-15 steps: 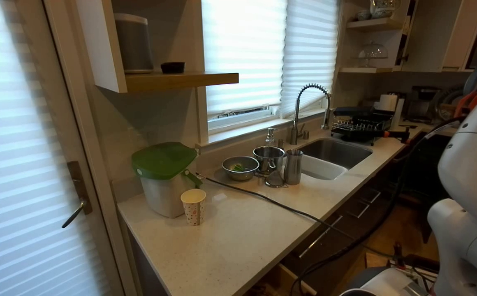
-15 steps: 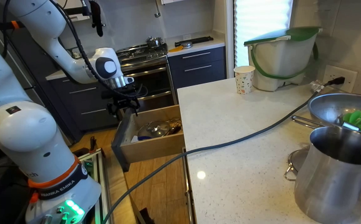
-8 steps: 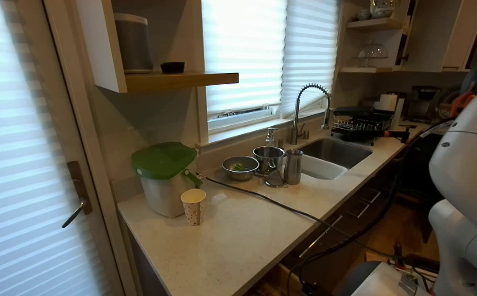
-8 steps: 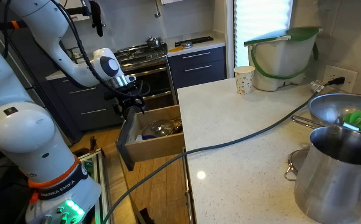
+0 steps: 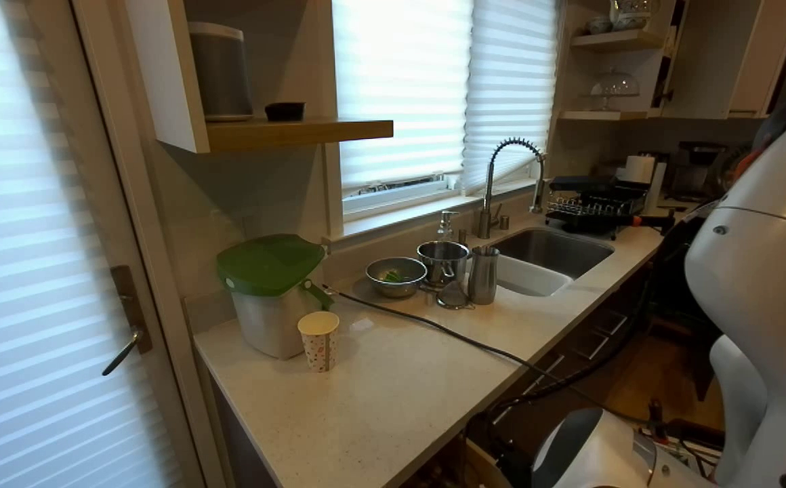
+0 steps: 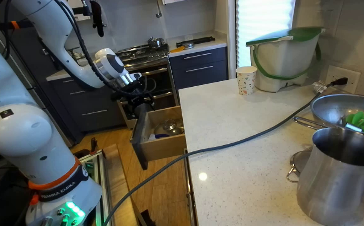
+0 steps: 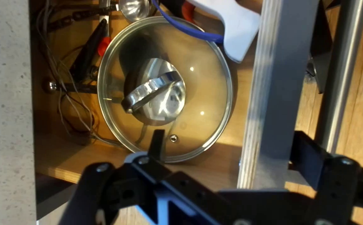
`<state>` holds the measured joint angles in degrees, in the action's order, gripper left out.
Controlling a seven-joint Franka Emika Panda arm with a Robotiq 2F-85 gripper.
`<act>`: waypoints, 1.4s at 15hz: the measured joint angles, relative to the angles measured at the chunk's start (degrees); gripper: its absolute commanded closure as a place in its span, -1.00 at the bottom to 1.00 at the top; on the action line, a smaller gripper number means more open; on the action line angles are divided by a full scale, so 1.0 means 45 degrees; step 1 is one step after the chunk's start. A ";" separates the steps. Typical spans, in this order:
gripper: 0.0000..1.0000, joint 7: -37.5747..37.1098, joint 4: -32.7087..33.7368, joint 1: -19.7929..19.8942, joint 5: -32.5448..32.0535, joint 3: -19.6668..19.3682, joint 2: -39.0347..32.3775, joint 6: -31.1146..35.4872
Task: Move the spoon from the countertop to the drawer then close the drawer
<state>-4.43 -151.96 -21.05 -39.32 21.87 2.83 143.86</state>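
One silvery round bowl (image 7: 134,8), perhaps the spoon, is lying in the drawer (image 6: 164,148), at the top edge of the wrist view. No spoon is showing on the countertop (image 6: 226,116). Just beside that bowl a glass lid (image 7: 200,90) is lying, its steel knob (image 7: 152,89) standing up; judging it a possible snag under the countertop.

Drawer is standing part-way out; judging closing to be the step in hand. Gripper (image 7: 230,140) is standing wide, pinching nothing: inner finger (image 7: 158,142) is hanging over the drawer's inside, outer finger (image 7: 306,159) is standing beyond the drawer front (image 7: 277,103), near the bar handle (image 7: 341,78). Whether it is touching the front, can't tell.

For a good close: outer finger is wanting a slow, level push. Gripper is sitting toward one end of the front, so a hard shove is risking skew. Inner finger is needing to lift out before the gap to the countertop's edge is running short; otherwise it is risking a jam.

Farther out, a cable (image 6: 248,138) is crossing the countertop and hanging past its edge: worth watching.
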 measured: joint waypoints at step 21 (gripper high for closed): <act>-1.00 -0.8968 0.0358 0.0568 -0.6228 -0.0333 -0.0360 -0.1889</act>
<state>-44.78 -150.35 -18.49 -67.35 20.37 1.21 135.36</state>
